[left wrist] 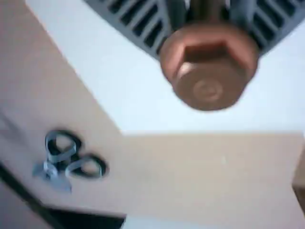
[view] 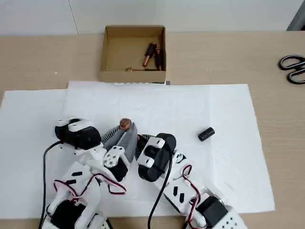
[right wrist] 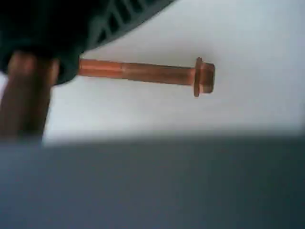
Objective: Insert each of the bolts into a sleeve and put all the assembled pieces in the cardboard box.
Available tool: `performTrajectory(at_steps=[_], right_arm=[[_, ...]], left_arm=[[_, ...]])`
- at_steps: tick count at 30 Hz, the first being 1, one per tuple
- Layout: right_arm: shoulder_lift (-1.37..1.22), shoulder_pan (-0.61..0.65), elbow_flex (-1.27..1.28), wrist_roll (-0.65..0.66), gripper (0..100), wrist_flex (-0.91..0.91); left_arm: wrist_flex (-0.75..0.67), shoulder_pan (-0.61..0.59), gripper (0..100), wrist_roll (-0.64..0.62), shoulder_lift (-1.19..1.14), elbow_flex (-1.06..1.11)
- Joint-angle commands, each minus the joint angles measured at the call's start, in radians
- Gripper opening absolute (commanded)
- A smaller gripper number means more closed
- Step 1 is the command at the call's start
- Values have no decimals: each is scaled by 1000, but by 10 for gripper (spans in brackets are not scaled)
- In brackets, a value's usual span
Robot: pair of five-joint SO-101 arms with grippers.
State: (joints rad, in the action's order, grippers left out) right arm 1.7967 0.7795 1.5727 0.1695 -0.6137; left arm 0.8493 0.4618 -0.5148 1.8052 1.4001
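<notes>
copper bolt (left wrist: 208, 67) upright, head up, shaft pinched in left tool (view: 126, 128).

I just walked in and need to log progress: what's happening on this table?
The left claw is shut on a copper bolt over the white paper, with the right arm close beside it. One black sleeve lies loose on the paper. A few assembled pieces already sit in the cardboard box.

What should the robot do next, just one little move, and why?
Probably swing the right arm toward the copper bolt held in the left claw. The left gripper has its fingers shut on a copper bolt, which needs a sleeve before boxing.
</notes>
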Motion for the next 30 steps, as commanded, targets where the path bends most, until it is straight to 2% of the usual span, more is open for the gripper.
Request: performTrajectory(at_steps=[1,8,16,18,23,30], right_arm=[[18,-10,-91,9,3,27],[18,-10,-91,9,3,27],[18,-10,-89,11,3,27],[18,-10,-89,11,3,27],[18,-10,-86,11,3,27],[18,-10,-78,11,3,21]], left_arm=[[71,48,5,11,5,-28],[153,75,5,57,5,30],[152,72,10,75,5,47],[155,71,55,75,5,47],[155,71,254,75,5,45],[153,69,274,75,5,-16]])
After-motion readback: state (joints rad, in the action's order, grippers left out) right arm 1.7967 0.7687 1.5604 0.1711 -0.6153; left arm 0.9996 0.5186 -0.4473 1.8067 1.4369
